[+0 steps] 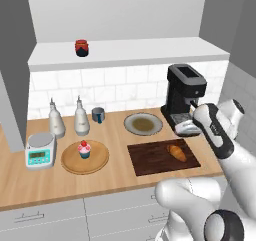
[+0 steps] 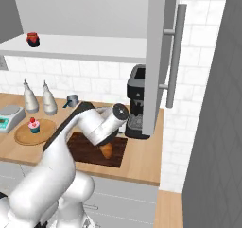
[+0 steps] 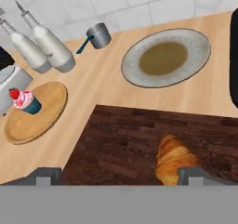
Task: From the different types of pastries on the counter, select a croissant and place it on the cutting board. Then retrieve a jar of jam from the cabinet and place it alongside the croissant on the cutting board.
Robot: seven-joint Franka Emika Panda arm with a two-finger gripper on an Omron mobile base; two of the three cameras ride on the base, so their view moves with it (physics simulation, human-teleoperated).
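Dark-brown grained cutting board (image 1: 162, 158), flat rect., carries golden ridged croissant (image 1: 176, 152) w/ tapered ends near its right side. Gripper (image 3: 122, 176) above it, jaws spread wide, gripping nothing. Squat red-lidded jam jar (image 1: 82, 48) on white cabinet shelf (image 1: 150, 50).

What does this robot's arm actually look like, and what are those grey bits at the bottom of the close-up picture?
The arm is a chain of smooth, rounded glossy white segments with dark grey to black bands and round caps at the joints. No loose cables show. The grey bits are the two small, blocky finger tips of its gripper, one jaw at each side.
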